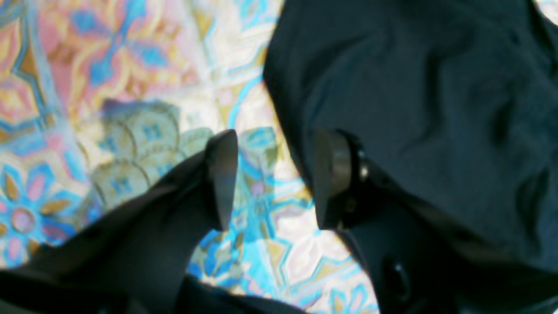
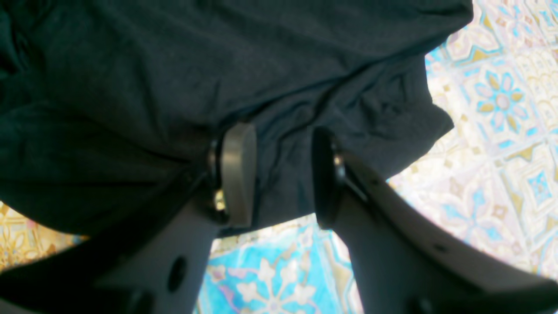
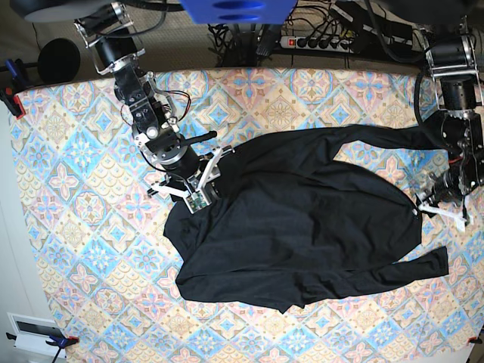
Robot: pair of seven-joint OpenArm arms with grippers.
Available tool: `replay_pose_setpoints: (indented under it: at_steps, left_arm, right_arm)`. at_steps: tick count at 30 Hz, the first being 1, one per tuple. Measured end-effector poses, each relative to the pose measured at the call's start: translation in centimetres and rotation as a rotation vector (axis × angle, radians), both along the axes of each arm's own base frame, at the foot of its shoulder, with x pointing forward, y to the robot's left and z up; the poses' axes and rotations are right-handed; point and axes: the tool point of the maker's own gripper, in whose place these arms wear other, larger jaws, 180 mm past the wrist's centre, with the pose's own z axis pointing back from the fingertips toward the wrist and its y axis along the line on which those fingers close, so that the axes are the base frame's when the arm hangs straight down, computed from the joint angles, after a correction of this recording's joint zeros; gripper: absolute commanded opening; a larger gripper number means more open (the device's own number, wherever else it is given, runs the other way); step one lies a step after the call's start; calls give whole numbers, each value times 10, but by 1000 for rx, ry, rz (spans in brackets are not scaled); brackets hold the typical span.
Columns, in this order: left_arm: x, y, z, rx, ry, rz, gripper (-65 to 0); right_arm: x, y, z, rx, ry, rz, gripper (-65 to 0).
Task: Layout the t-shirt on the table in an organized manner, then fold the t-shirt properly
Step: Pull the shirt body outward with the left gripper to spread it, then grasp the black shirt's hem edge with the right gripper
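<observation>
A black t-shirt (image 3: 302, 227) lies spread across the middle of a desk (image 3: 68, 204) covered in blue, pink and cream tile-patterned cloth, its two long sleeves reaching toward the right edge of the base view, one at the far side and one at the near side. The body of the garment is rumpled, with creases across it and a bunched edge at its left.

The right tool (image 3: 203, 184) stands at the shirt's upper-left edge in the base view. Its wrist camera shows the two pads (image 2: 237, 174) spread wide over dark fabric (image 2: 218, 65), with nothing pinched between them; the cloth's edge runs just under the tips, and bare patterned desk (image 2: 501, 131) shows to the right and below.

The left tool (image 3: 441, 206) sits at the right side of the base view, just beside the shirt's right edge, between the two sleeves. Seen from its wrist camera, its fingers (image 1: 222, 179) stand well apart over bare tile pattern (image 1: 130, 65), holding nothing. The black fabric (image 1: 414, 109) lies beside and behind the right-hand finger, filling the right of that view.
</observation>
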Motion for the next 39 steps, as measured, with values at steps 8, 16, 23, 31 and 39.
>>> replay_pose_setpoints:
  at_steps: [8,16,23,31,39]
  left_arm:
    - [-2,-25,-31,13,-26,6,-375]
    - [36,-50,-50,43,-2,23,-473]
    - [82,-54,-5,46,-73,4,-650]
    - [137,39,136,168,-295,139,-650]
    - [157,44,152,290,-285,102,-593]
  right_arm:
    - [0,1,0,1,-2,2,-444]
    - [-1,0,3,-1,-6,2,-444]
    - [-6,-10,-2,0,17,-34,-444]
    - [-13,-8,-6,6,32,-29,-444]
    - [-14,-9,-6,-1,34,-27,-444]
